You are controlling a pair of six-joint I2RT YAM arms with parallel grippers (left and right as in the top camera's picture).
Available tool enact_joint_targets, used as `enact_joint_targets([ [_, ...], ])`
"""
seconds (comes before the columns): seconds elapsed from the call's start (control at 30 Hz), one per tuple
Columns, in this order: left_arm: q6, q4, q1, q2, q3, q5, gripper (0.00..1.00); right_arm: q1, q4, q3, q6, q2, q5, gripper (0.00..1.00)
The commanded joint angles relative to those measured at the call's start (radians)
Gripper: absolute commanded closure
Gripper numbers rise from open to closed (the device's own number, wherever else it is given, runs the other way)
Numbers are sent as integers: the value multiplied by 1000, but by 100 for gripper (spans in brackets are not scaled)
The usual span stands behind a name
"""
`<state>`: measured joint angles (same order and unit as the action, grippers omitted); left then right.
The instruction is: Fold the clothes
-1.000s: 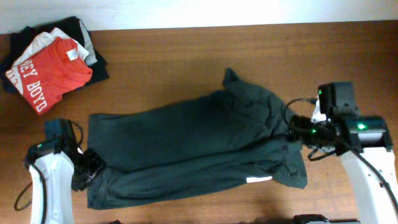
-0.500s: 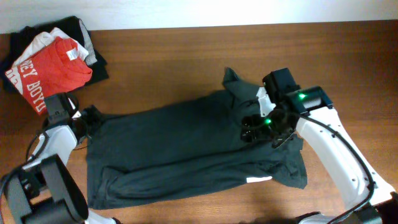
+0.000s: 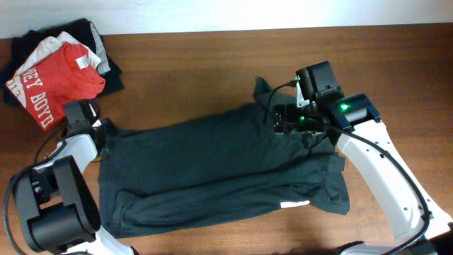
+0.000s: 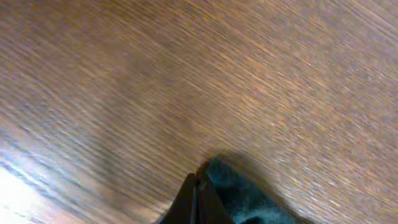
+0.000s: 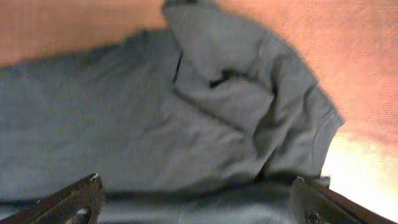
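Note:
The dark charcoal T-shirt [image 3: 212, 166] lies folded lengthwise across the middle of the table, with a small white patch [image 3: 294, 205] near its front right. My left gripper [image 3: 106, 132] is at the shirt's far left corner. In the left wrist view its fingers [image 4: 198, 185] are pressed shut with dark fabric [image 4: 239, 196] at their tip. My right gripper [image 3: 283, 120] is open wide over the bunched sleeve end [image 3: 272, 103] and holds nothing. In the right wrist view the right gripper [image 5: 196, 199] hangs above the rumpled shirt [image 5: 205, 106].
A pile of folded clothes sits at the far left corner, with the red T-shirt [image 3: 60, 79] on top of grey, white and dark pieces. The wooden table [image 3: 396, 64] ends at a white wall along the back.
My left arm moved from the shirt's near left corner up to its far left corner. My right arm moved from the shirt's right end leftward and back, over the sleeve end.

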<state>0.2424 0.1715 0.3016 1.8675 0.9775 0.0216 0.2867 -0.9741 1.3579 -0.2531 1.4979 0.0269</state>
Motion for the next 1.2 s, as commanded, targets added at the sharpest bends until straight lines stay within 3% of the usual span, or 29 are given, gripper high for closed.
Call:
enact_joint_targets([
  [0.0, -3, 40, -32, 51, -26, 27, 66, -56, 25, 19, 14, -5, 53, 1],
  [0.03, -2, 42, -32, 51, -26, 27, 28, -76, 29, 19, 23, -5, 53, 1],
  [0.33, 7, 158, -34, -56, 50, 43, 25, -93, -50, 19, 66, 12, 29, 1],
  [0.47, 6, 178, -35, -134, 50, -30, 27, -91, -93, 19, 66, 103, 26, 1],
  [0.8, -14, 215, -66, -56, 48, -10, 30, -91, -74, 19, 66, 143, 27, 1],
  [0.93, -55, 200, -66, 20, 48, 10, 38, -91, -11, 19, 65, 143, 27, 1],
  [1.0, -54, 198, -66, 21, 48, 22, 56, -91, 69, 19, 72, 143, 35, 1],
  [1.03, -55, 198, -66, 21, 48, 32, 78, -91, 145, 19, 130, 143, 29, 1],
  [1.1, -54, 198, -66, 21, 48, 32, 89, -91, 243, 19, 179, 154, 29, 1],
  [1.17, -54, 197, -66, 21, 48, 32, 93, -91, 369, 19, 231, 215, -37, 2],
])
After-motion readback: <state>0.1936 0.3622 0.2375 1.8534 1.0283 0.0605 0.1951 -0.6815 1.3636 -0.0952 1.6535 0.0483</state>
